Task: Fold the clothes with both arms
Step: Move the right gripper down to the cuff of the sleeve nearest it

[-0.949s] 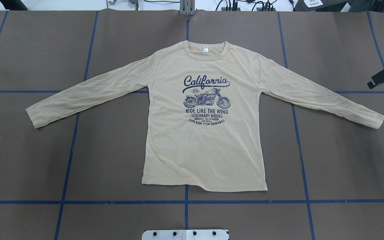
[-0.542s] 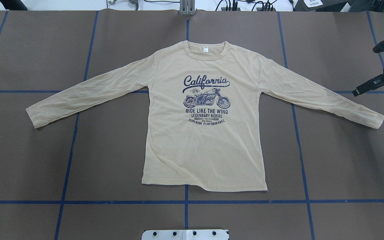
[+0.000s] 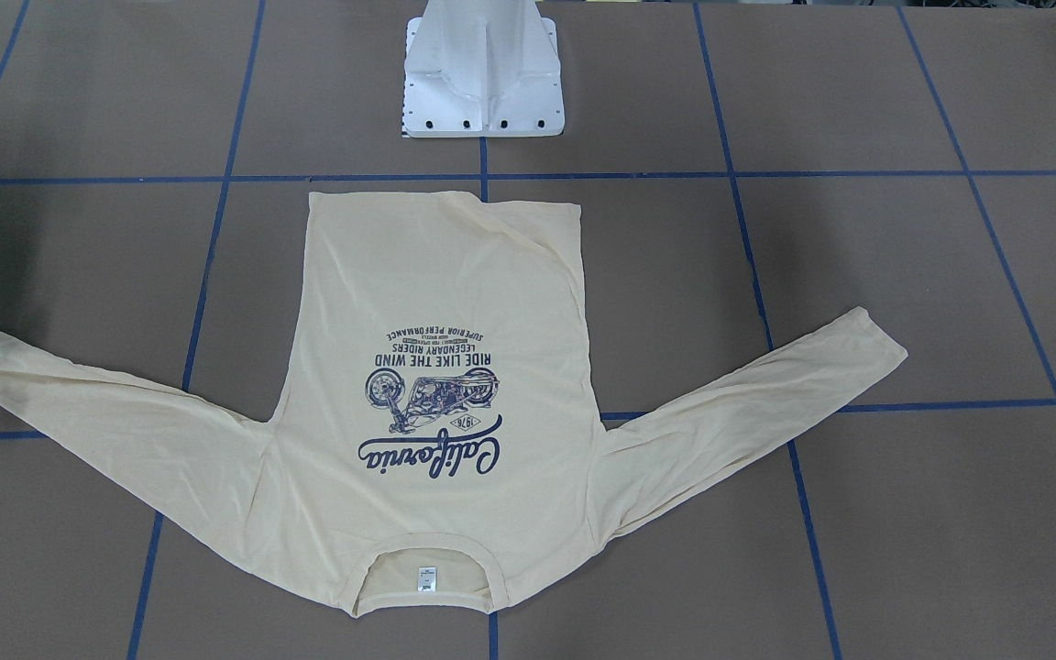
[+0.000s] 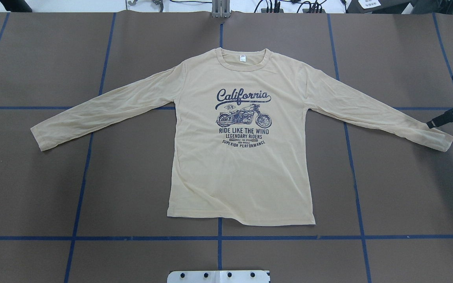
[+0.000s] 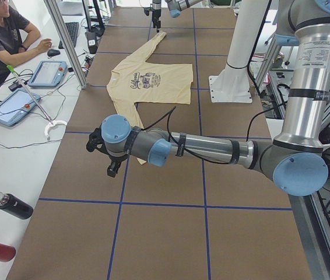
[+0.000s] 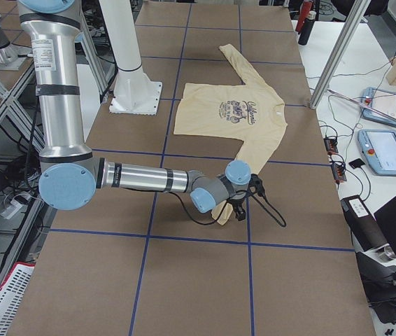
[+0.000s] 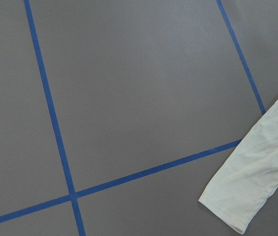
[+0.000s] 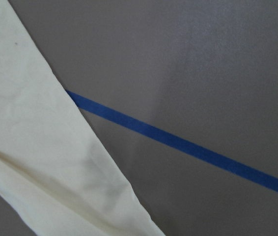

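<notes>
1. Pedestal plate, white and bolted (image 4: 218, 276), sits nearest the robot on the brown table with blue tape grid lines (image 4: 132, 177). No cloth touches it.
2. Just beyond lies the pale cream-yellow long-sleeved T-shirt of thin fabric (image 4: 242, 177), print side up. Its straight hem (image 4: 242, 221) points towards the robot, with no edge turned over.
3. Farther out, the navy motorcycle graphic with "California" lettering (image 4: 243, 118) shows whole, so the body looks unfolded.
4. Both sleeves lie flat and spread to either side, with the left cuff (image 4: 39, 140) and the right cuff (image 4: 442, 143) well apart.
5. The black right gripper (image 4: 446, 116) hangs just beside the right cuff. Only part of it shows, so whether its fingers are spread or pressed together cannot be told, but it is not holding the cloth.
6. The black left gripper (image 5: 111, 164) hovers near the left cuff and appears only in the side view, so its finger state cannot be told. Its wrist camera shows that cuff lying loose on the table.
7. Farthest away, the round collar with a small white neck tag (image 4: 242, 58) lies flat.
8. By this layout no fold is made yet. The sleeves and body are all left to fold, and taking hold of the cuffs looks like the step in hand.
</notes>
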Action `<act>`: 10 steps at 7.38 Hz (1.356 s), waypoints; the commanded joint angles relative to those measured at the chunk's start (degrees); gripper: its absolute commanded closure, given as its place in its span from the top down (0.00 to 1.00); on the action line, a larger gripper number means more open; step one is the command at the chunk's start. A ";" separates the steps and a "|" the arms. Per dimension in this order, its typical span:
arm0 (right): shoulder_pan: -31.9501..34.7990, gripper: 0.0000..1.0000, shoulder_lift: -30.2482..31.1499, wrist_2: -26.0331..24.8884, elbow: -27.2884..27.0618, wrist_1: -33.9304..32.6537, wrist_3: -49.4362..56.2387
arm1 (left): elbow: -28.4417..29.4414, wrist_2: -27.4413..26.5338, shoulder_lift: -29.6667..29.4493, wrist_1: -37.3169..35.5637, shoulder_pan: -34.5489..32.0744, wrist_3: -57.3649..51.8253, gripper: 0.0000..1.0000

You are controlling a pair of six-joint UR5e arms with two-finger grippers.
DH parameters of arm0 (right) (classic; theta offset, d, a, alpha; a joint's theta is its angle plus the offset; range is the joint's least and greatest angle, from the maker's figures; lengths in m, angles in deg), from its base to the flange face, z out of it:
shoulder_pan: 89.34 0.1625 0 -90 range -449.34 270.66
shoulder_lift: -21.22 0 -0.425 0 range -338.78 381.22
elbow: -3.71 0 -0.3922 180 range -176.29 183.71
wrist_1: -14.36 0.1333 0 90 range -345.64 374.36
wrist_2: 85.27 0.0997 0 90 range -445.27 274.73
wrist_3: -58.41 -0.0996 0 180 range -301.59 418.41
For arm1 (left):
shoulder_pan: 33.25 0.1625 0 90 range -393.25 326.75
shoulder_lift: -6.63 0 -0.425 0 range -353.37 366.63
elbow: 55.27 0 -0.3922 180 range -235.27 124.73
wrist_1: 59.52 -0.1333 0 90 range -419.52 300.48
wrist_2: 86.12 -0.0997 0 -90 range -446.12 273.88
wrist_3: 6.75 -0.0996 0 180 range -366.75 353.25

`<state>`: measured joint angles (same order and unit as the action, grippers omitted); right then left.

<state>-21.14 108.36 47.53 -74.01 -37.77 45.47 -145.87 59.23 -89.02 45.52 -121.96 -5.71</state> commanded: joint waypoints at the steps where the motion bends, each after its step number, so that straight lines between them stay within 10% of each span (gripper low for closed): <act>1: 0.01 0.99 1.79 0.09 -0.16 -0.43 -0.25 | 0.59 0.02 0.21 0.78 0.03 0.10 0.99; 4: -0.34 0.79 1.89 0.09 -0.16 -2.53 -0.33 | 0.59 0.02 0.29 0.78 0.03 0.01 0.99; 10: -1.48 0.77 2.24 -0.35 0.55 -2.89 -0.25 | 1.21 0.11 0.03 0.87 -0.06 -0.17 0.99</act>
<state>-22.56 110.53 47.22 -73.65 -40.65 45.20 -144.70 59.34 -88.87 46.38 -121.94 -5.86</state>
